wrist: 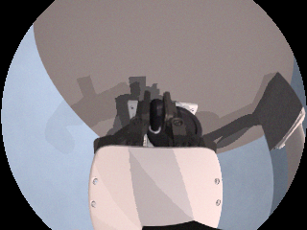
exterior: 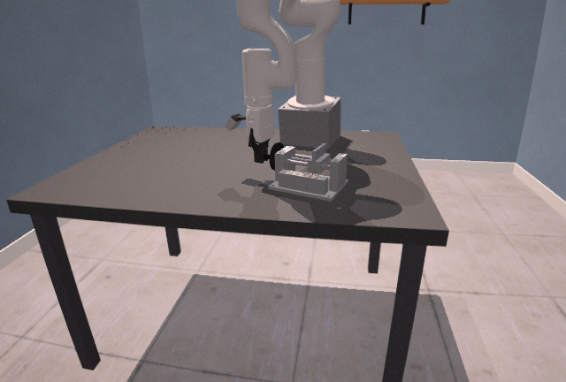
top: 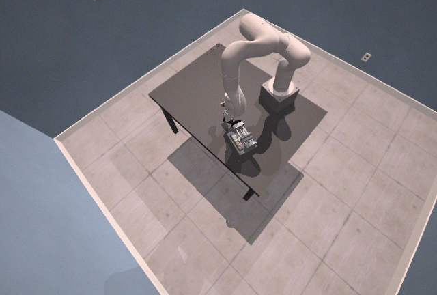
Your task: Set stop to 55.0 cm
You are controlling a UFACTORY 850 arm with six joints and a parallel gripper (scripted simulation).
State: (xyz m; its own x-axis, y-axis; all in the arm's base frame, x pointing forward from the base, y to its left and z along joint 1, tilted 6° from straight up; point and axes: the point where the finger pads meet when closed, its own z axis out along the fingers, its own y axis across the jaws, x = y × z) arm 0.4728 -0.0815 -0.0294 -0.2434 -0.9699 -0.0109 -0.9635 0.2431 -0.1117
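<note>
Blue walls (top: 169,5) (exterior: 196,53) stand behind the grey-brown table (top: 197,83) (exterior: 182,186) (wrist: 168,48), and I have the gripper (top: 226,120) (exterior: 259,158) (wrist: 156,100) pointing down above its top. Its jaws are narrow, closed on the dark knob (exterior: 268,156) (wrist: 156,109) that sticks out from the handwheel (exterior: 273,156) (wrist: 192,126). That off-centre grip makes sense to me: the knob gives leverage, so carrying the jaws around the wheel's axis should turn it.

Just beyond the jaws, on the wheel side, an upright end block (exterior: 284,158) carries the wheel. Farther from the jaws, between this block and the far one (exterior: 339,171), the stop (top: 246,137) (exterior: 321,162) rides on its rods, nearer the far block. Below it lies the scale (exterior: 302,182), set along the travel so the position can be read, with a small red mark on it; I can't make out the figures from here, so I can't say whether the stop is at 55.0 cm.

I judge this to be the turning stage. Next I would check the reading, correct with small turns if needed, then open the jaws and back away squarely from the knob. A sideways drag while leaving could nudge the wheel and spoil the setting.
</note>
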